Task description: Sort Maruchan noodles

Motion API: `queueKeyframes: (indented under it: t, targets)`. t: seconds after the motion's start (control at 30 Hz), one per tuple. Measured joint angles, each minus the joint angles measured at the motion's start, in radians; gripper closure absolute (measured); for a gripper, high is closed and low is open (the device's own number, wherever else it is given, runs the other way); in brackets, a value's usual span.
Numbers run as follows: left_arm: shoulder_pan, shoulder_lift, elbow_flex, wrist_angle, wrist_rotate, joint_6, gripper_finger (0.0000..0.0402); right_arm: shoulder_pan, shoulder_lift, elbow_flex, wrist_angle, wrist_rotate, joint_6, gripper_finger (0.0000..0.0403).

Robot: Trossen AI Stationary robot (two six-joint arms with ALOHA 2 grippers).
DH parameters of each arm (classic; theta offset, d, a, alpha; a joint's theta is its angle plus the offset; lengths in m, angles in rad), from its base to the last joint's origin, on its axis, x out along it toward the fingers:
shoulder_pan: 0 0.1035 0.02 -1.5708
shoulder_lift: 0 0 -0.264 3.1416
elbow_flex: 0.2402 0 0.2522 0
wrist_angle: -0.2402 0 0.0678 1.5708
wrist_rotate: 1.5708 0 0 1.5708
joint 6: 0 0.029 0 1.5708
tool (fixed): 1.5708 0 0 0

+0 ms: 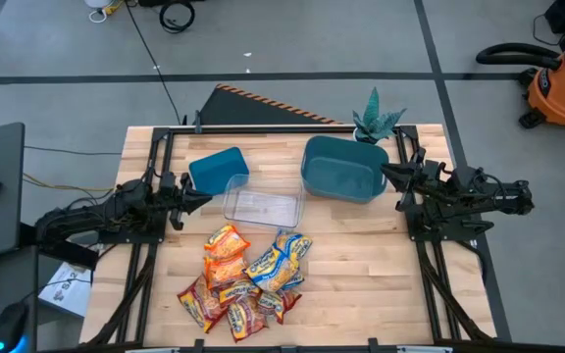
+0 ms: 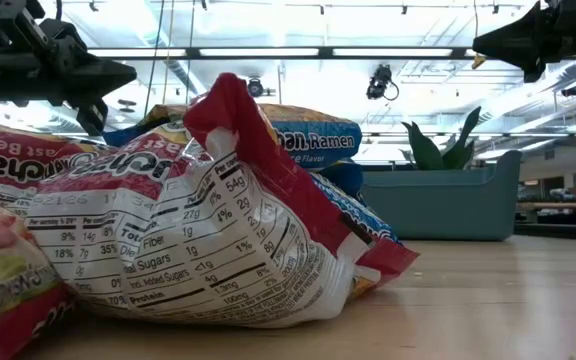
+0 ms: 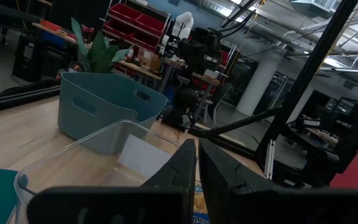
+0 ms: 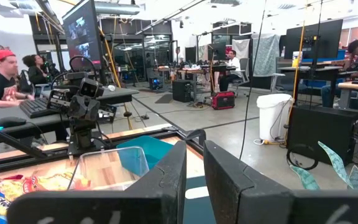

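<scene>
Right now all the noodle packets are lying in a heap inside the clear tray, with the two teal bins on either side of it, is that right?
Not quite. The noodle packets lie in a heap on the bare wooden table, in front of the clear tray, which holds none. The high view shows this. The small teal bin and the large teal bin do stand on either side of the tray.

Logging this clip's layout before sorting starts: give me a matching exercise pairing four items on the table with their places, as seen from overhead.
Things:
1. noodle packets
2. clear tray
3. large teal bin
4. small teal bin

Places:
A. far side, next to the plant
B. piled at the near edge
C. between the two bins
D. by the left gripper

Pairs: 1-B, 2-C, 3-A, 4-D
</scene>
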Motion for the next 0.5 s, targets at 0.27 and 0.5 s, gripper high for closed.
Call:
queueKeyframes:
  t: [0.27, 0.5]
  targets:
    - [0.0, 0.0, 0.0, 0.0, 0.0, -0.002, 0.0377, 0.0, 0.0, 0.0, 0.0, 0.0, 0.0, 0.0342]
    - [0.0, 0.0, 0.0, 0.12, -0.049, -0.16, 0.0377, 0.0, 0.0, 0.0, 0.059, 0.0, 0.063, 0.0342]
